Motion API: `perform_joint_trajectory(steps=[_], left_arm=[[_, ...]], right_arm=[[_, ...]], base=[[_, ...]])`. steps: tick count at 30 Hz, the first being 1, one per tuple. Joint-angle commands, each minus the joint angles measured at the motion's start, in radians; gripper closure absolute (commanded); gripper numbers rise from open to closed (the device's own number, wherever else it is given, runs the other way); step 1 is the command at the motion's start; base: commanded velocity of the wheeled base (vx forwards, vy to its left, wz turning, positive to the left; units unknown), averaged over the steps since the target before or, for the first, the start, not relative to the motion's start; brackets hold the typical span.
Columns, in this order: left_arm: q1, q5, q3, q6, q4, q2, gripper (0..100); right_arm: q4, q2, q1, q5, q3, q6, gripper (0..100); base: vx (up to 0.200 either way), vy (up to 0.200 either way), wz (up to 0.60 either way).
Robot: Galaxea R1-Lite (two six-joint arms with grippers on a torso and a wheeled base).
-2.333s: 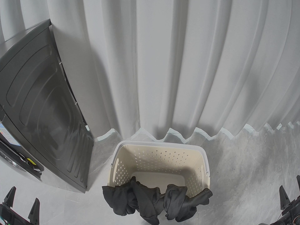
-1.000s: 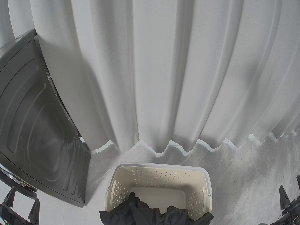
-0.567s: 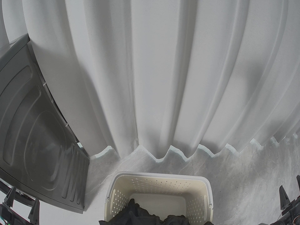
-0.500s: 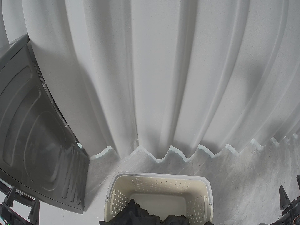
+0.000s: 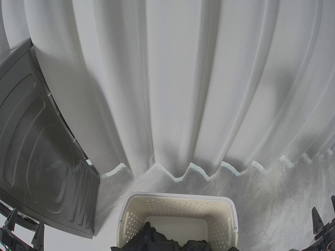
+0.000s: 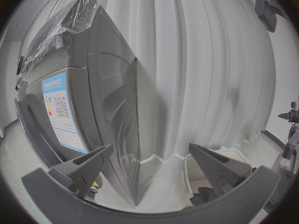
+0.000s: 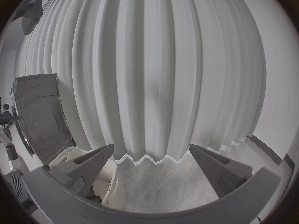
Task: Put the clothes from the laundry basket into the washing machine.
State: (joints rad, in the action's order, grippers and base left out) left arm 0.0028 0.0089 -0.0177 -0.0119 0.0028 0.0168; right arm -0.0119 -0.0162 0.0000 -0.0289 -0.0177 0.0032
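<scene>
Robot moved forward; clothes (image 5: 150, 239) lie between left claw (image 5: 27, 217) and right claw (image 5: 323, 203).

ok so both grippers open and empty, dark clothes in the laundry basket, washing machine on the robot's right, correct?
Not quite: the washing machine stands on the robot's left, to the left of the laundry basket, as the head view shows. The rest holds: the left gripper and right gripper are open and empty, and the dark clothes lie in the basket.
</scene>
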Motion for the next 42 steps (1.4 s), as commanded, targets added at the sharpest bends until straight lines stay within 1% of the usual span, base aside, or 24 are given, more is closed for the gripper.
perform_joint_trajectory(steps=[1,42], left_arm=[[0.000,0.000,0.016,0.000,0.000,-0.012,0],[0.000,0.000,0.016,0.001,0.000,-0.012,0]], right_arm=[[0.000,0.016,0.002,0.000,0.018,0.000,0],[0.000,0.016,0.000,0.001,0.018,0.000,0]], base=[[-0.200,0.000,0.00],[-0.200,0.000,0.00]])
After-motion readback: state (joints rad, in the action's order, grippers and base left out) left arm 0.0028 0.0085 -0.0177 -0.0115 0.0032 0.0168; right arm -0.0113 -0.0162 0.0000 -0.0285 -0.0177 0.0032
